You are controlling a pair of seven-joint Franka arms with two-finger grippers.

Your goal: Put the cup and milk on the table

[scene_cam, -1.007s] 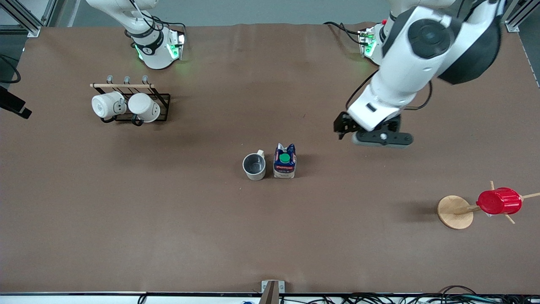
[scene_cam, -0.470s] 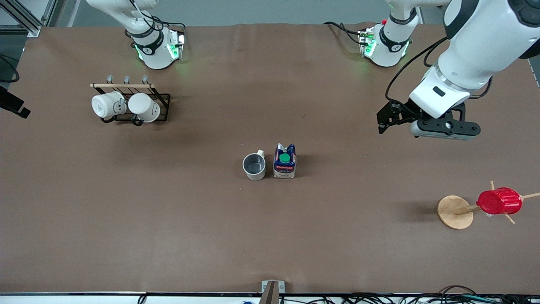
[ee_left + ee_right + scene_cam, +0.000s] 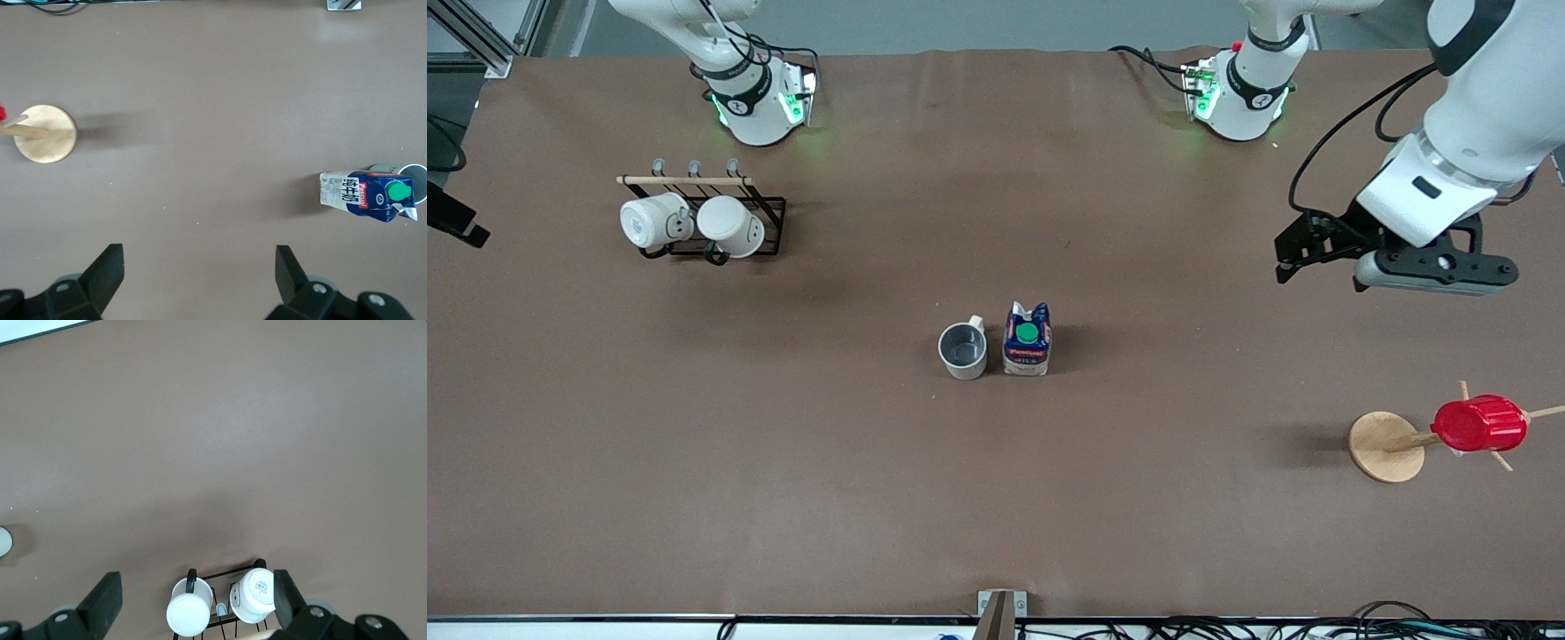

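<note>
Cup (image 3: 962, 349) and milk (image 3: 1027, 340) upright, side by side mid-worktop (image 3: 996, 498), milk toward the left arm's end, left claw (image 3: 199, 270) wide and empty over bare worktop at the milk's two o'clock, right claw (image 3: 197, 593) wide above the mug rack (image 3: 223, 600).

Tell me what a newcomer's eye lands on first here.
The cup and milk stand side by side mid-table, untouched. The left hand hangs open above bare table toward its own end. A red ribbed cup sits on a wooden stand there, nearer the camera.
</note>
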